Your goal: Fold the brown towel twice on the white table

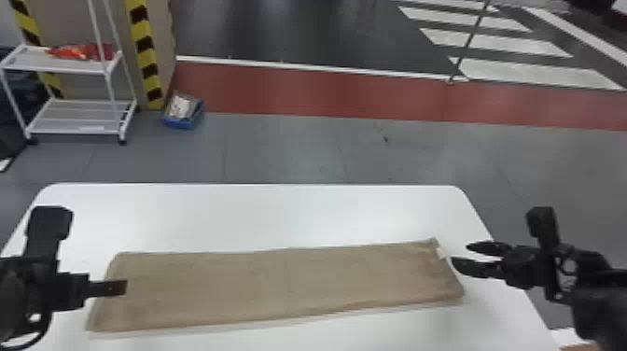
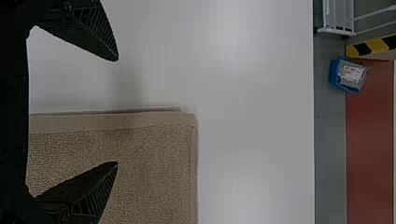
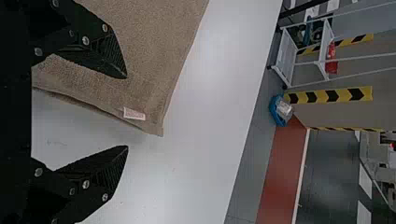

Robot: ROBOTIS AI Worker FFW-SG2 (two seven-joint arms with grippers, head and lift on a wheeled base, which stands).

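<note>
Head view: one towel [image 1: 280, 284], brown, flat on the white table [image 1: 261, 210]. We record its long axis as left to right, the right end angled slightly away from us; a pale tag [image 1: 441, 253] marks that end's far corner. Left gripper [image 1: 122, 287], at the towel's left end: fingers spread, holding nothing; in the left wrist view we see one over the towel, one past its edge. Right gripper [image 1: 461, 255], at the towel's right end: likewise parted and unladen. Beyond the towel, off the table, toward its left end: one cart [image 1: 70, 67] with a red packet [image 1: 81, 51]; one blue bin [image 1: 182, 123]; striped posts [image 1: 145, 51]. Obscured: a little of the towel's left end, behind the left gripper. Both wrist views crop the towel. We cannot tell whether either gripper touches it.
</note>
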